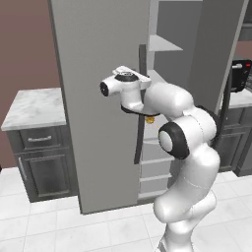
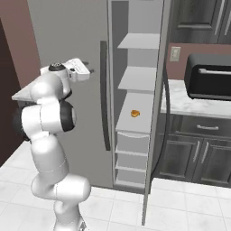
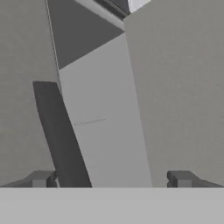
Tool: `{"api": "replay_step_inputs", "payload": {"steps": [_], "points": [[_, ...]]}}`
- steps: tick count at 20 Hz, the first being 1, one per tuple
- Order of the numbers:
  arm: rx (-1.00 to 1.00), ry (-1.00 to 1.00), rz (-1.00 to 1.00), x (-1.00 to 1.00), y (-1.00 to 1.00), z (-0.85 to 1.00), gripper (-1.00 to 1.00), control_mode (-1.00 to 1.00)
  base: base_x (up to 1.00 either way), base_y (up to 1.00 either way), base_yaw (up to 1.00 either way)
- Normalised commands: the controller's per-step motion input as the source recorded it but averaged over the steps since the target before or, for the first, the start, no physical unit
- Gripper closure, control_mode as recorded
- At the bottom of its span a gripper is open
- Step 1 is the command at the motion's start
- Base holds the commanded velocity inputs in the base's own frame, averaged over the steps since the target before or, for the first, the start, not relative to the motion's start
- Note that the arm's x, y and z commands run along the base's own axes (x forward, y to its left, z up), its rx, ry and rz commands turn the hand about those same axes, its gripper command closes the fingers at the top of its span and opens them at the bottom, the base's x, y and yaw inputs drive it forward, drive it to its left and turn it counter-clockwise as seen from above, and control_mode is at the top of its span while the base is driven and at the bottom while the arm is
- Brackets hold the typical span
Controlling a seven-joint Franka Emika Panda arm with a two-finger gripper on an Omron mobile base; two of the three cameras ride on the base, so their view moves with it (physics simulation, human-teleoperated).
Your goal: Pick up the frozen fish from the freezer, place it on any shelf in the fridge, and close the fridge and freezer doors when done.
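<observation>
While fridge [image 2: 137,113] stands open at frame centre, freezer door [image 2: 67,54] looks shut. Fish: the orange lump [image 2: 135,113] mid-shelf. My end effector [image 3: 111,178] gapes wide, empty; fish already moved, freezer door shut.

1. The freezer door [image 2: 67,90]: flat mid grey, plain; its long handle [image 2: 104,97] dark charcoal.
2. The fridge [image 2: 137,103]: grey walls, opaque paler grey shelves; the fridge door [image 2: 155,113] grey, seen edge-on.
3. Small lump [image 2: 135,113] on a fridge shelf: orange.
4. Surface [image 1: 34,106]: white marble with faint grey veining; cabinets [image 1: 44,162] under it dark grey.
5. Microwave [image 2: 210,76]: black.
6. Wall [image 1: 24,44]: dull reddish brown.
7. Floor [image 1: 59,231]: white tiles, pale grey joints.
8. Hand [image 3: 111,179]: dark grey fingertips.
</observation>
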Motion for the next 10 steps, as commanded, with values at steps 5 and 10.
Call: {"api": "replay_step_inputs", "payload": {"steps": [5,10], "points": [[0.01,0.07,0.07,-1.0,0.03,0.52,-1.0,-1.0,0.0,0.0,0.0],[0.03,0.15,0.08,-1.0,-0.01,0.09,-1.0,-1.0,0.0,0.0,0.0]]}}
